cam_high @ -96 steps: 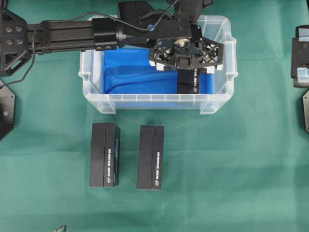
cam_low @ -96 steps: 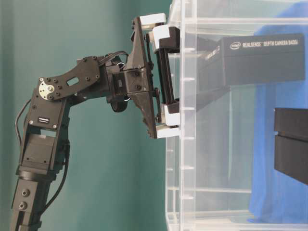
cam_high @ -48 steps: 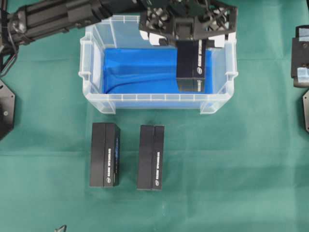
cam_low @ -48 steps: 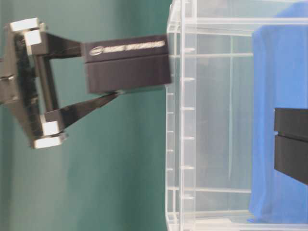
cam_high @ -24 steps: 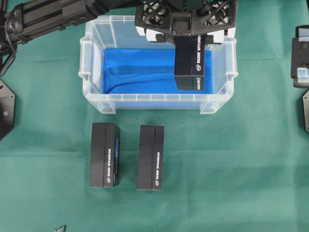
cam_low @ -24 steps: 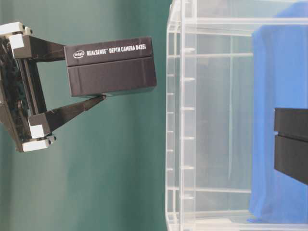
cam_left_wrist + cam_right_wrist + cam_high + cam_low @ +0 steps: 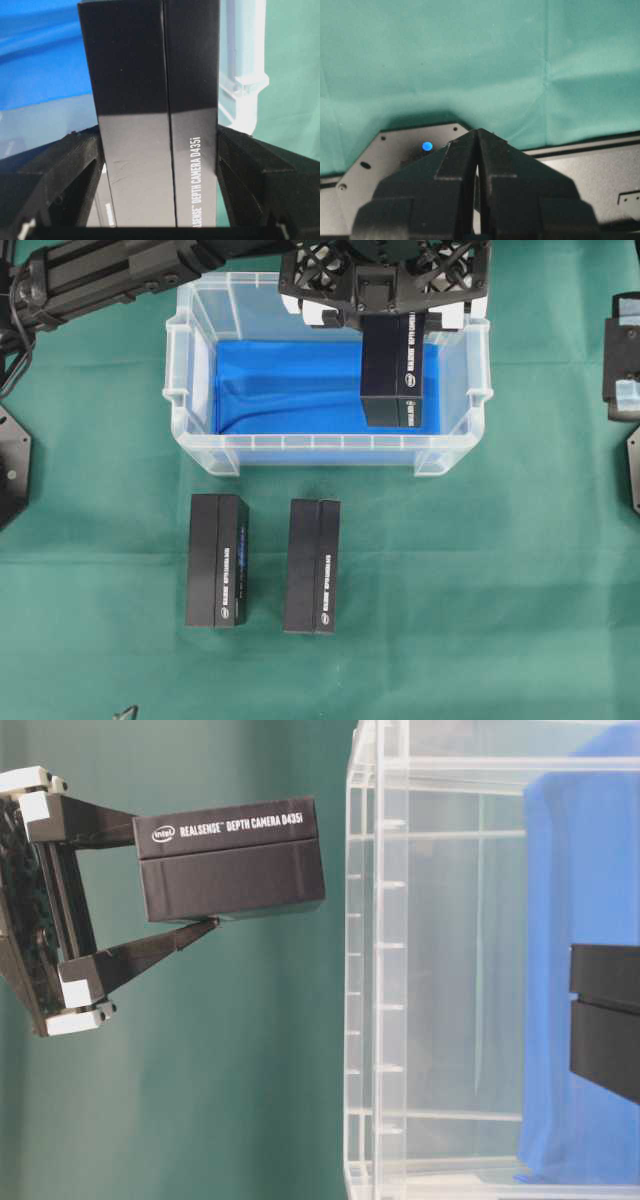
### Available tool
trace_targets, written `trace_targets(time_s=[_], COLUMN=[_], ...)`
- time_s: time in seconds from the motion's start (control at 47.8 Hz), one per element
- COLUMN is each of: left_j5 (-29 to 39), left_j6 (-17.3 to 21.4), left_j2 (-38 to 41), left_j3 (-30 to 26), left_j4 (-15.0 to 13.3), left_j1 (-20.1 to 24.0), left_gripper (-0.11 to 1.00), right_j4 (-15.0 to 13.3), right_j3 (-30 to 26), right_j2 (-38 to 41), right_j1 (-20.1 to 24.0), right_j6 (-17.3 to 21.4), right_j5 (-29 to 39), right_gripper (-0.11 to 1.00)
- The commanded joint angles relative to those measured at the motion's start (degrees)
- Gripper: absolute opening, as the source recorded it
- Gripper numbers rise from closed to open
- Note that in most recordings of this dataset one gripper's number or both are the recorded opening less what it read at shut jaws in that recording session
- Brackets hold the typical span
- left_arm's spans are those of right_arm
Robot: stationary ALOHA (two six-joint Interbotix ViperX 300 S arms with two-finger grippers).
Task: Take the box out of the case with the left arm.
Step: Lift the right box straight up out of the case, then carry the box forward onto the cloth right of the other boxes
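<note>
Long black cardboard box (image 7: 393,370) lifted clear above the large clear plastic case (image 7: 188,360), clamped between the two black fingers (image 7: 65,165) of the left gripper (image 7: 385,315).

Held over the right part of the blue sheet (image 7: 285,385) on the case bottom, touching neither rim nor sheet. In front of the case on the green cloth (image 7: 480,580), two more black boxes (image 7: 217,560) lying side by side, apart. Right gripper (image 7: 477,165) with fingers pressed together, gripping nothing.
</note>
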Motion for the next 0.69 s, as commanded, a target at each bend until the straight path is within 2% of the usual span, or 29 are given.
trace_targets(time_s=[0.0, 0.67], left_j5=[-0.09, -0.09], left_j6=[0.00, -0.88], left_j2=[-1.93, -1.93], left_j3=[-1.49, -1.58], left_j4=[0.18, 0.18], left_j1=[-0.09, -1.14], left_gripper=[0.64, 0.64], right_j4=[0.09, 0.09], right_j3=[-0.53, -0.53], right_j2=[-0.09, -0.09], right_j1=[-0.09, -0.09], right_j6=[0.09, 0.00], right_j5=[-0.09, -0.09], right_gripper=[0.00, 0.00])
